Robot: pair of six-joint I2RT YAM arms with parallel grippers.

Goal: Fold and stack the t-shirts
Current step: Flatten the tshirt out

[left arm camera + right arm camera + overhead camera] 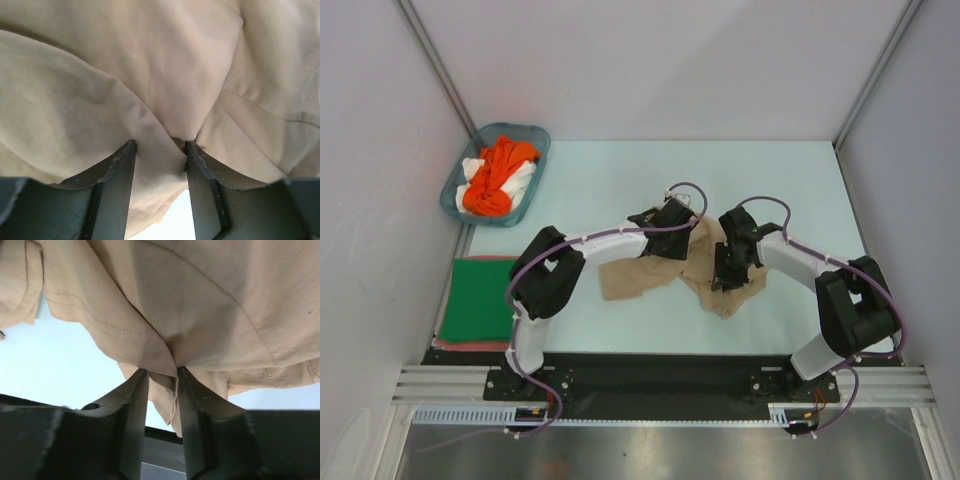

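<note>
A tan-beige t-shirt point(638, 277) lies crumpled in the middle of the table. My left gripper point(682, 232) is closing on a fold of it near its top; the cloth point(165, 90) fills the left wrist view, lying between the fingers point(122, 170). My right gripper point(728, 270) is closing on the shirt's right part; its hem point(120, 332) bunches between the fingers point(137, 400). An orange t-shirt point(498, 175) and a white one point(520, 183) lie in the teal basket point(533, 134). A folded dark green t-shirt point(480, 298) lies at the left on a reddish one point(470, 345).
The basket stands at the far left corner against the left wall. The folded stack sits at the near left edge beside the left arm's base point(530, 375). White walls enclose the table on three sides.
</note>
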